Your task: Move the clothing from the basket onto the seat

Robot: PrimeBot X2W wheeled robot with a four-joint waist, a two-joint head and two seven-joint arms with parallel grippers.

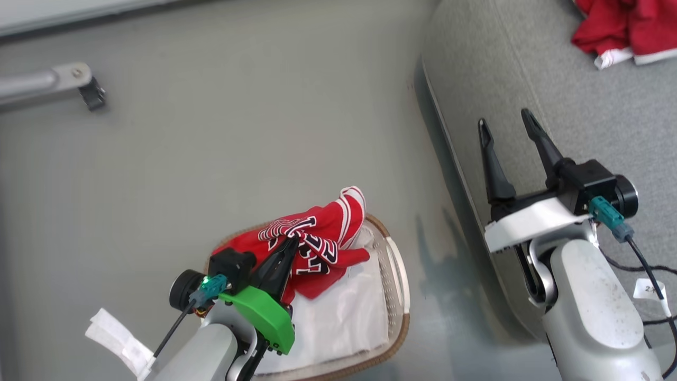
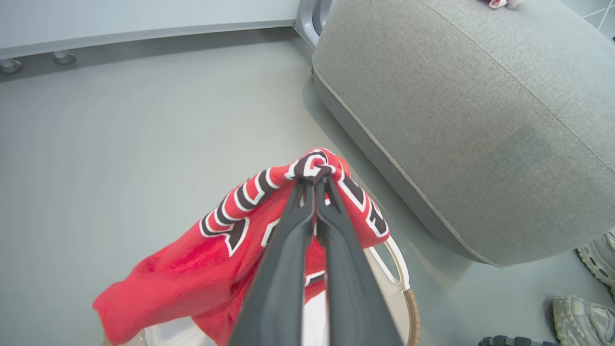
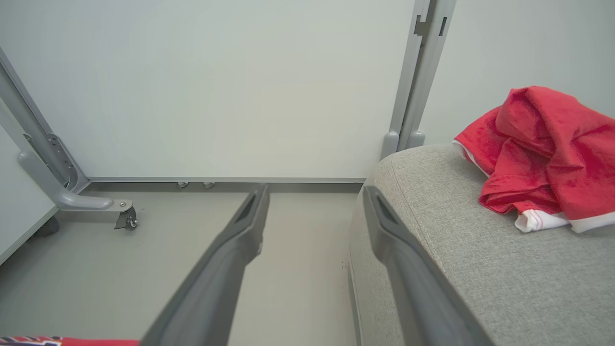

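Just above the basket [image 1: 400,280], left tool [image 1: 290,244] clamps the clothing [image 1: 330,219]; right tool [image 1: 504,119] hovers, fingers apart.

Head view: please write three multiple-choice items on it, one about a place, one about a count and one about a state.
1. Where does the loose garment lie? A the floor B a shelf C the seat
2. How many red garments show? A one B two C three
3. The left gripper is: A shut on the jersey B open, empty C shut, empty

C: it rests on the grey cushion.
B: one lies on the seat, one is in the gripper.
A: its fingers pinch the lettered fabric above the basket.
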